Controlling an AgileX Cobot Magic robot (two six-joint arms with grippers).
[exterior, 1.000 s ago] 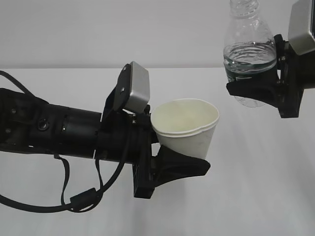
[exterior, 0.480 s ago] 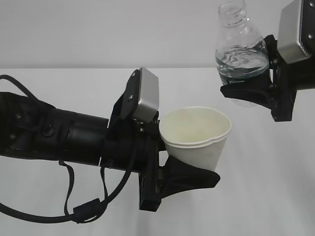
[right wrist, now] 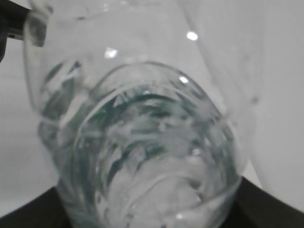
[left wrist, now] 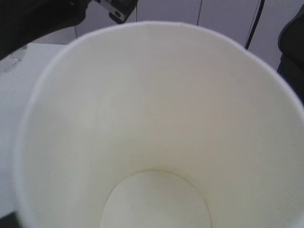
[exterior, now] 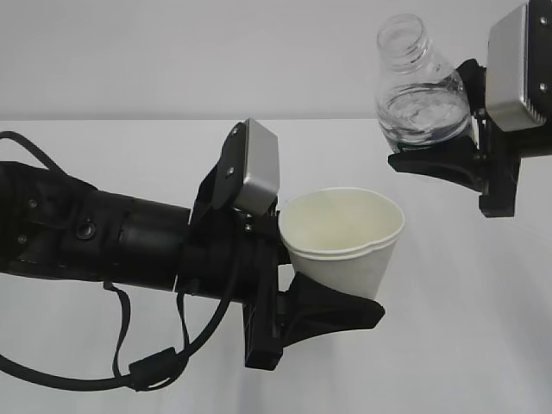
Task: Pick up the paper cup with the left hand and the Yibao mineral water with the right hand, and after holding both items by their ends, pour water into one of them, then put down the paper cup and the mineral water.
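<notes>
The white paper cup (exterior: 343,237) is held upright in the air by my left gripper (exterior: 323,297), which is shut on its lower part. Its cream inside fills the left wrist view (left wrist: 156,142) and looks dry. My right gripper (exterior: 448,159) is shut on the lower part of the clear Yibao bottle (exterior: 420,95), up and to the right of the cup. The bottle leans left, with its open, capless mouth toward the cup side, and water sits in its lower body. In the right wrist view the bottle (right wrist: 137,137) fills the frame. The fingers are mostly hidden in both wrist views.
Both arms hang over a white table (exterior: 466,328). A pale wall (exterior: 216,52) stands behind it. Black cables (exterior: 129,362) loop below the left arm.
The left arm moved the cup right and slightly lower, then held still. The right gripper tilted the bottle's mouth further left, towards the cup.
</notes>
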